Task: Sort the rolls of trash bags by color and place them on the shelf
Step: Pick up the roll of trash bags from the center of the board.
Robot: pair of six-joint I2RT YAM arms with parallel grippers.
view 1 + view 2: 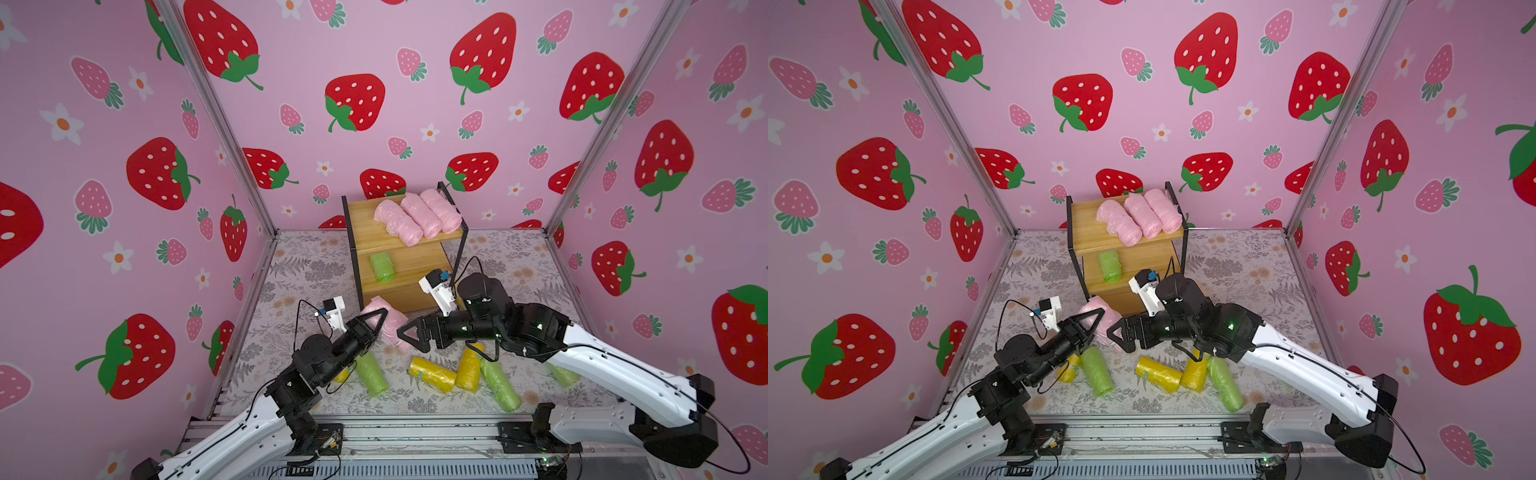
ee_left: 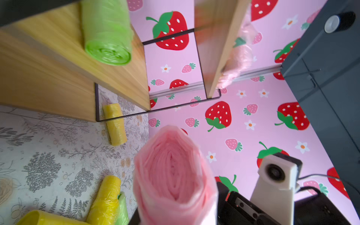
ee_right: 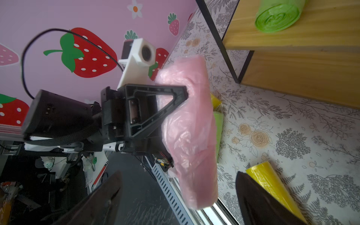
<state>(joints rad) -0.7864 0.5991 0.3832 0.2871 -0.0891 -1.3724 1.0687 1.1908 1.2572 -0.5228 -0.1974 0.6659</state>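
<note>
the left end effector (image 1: 381, 323) is closed on the pink roll (image 1: 395, 318) and holds it in the air above the counter (image 1: 299, 266), just in front of the shelf (image 1: 363, 226). in the left wrist view the end of the roll is pressed to an oval, so the grip looks firm, but the plastic is soft and loose. the right end effector (image 1: 402, 333) is just beside the roll with its jaws wide open, and it holds nothing.

i judge that the step in hand is to bring this roll to the top board. to do it well, the right arm should first close on the roll, and only then should the left one let go. then the right arm should lift the roll above the front edge of the board and go to its bare left part, beside the three pink rolls (image 1: 417, 216), with the roll parallel to them. it should open only when the roll rests on the wood, because a round roll can run off the edge.
</note>
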